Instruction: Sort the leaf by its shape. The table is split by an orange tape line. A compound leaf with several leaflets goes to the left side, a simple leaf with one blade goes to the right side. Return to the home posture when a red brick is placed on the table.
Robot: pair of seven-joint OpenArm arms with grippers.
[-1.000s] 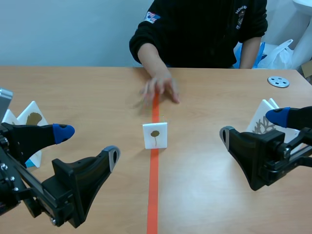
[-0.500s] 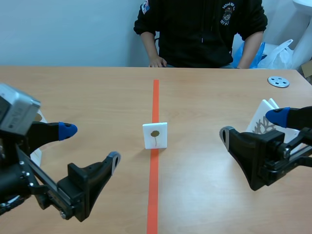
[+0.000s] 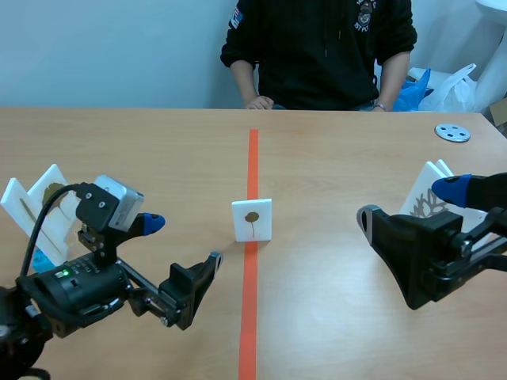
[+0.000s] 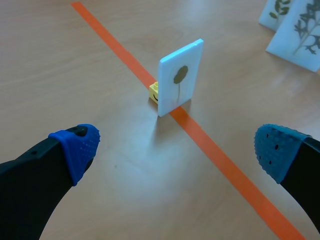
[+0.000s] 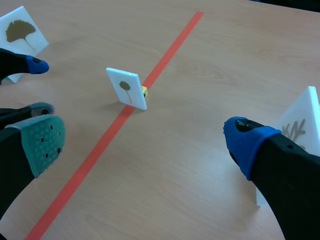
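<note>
A small white card (image 3: pixel 252 219) with a single brown leaf blade on a stem stands upright on the orange tape line (image 3: pixel 249 317) at mid-table. A little yellow block (image 4: pixel 154 92) props it from behind. In the left wrist view the card (image 4: pixel 181 77) stands ahead of my left gripper (image 4: pixel 175 150), which is open and empty. In the scene view the left gripper (image 3: pixel 182 241) sits low, left of the card. My right gripper (image 3: pixel 408 202) is open and empty, well right of the line. From the right wrist view the card (image 5: pixel 127 88) is far ahead of that gripper (image 5: pixel 145 140).
White leaf cards (image 3: pixel 40 202) stand at the left edge, more leaf cards (image 3: pixel 428 198) behind my right gripper. A grey disc (image 3: pixel 452 132) lies far right. A person (image 3: pixel 325 47) sits across the table, hands at its far edge.
The person's hand has drawn back from the tape line to the table's far edge. My left arm has dropped lower and swung toward the card. The right arm has not moved.
</note>
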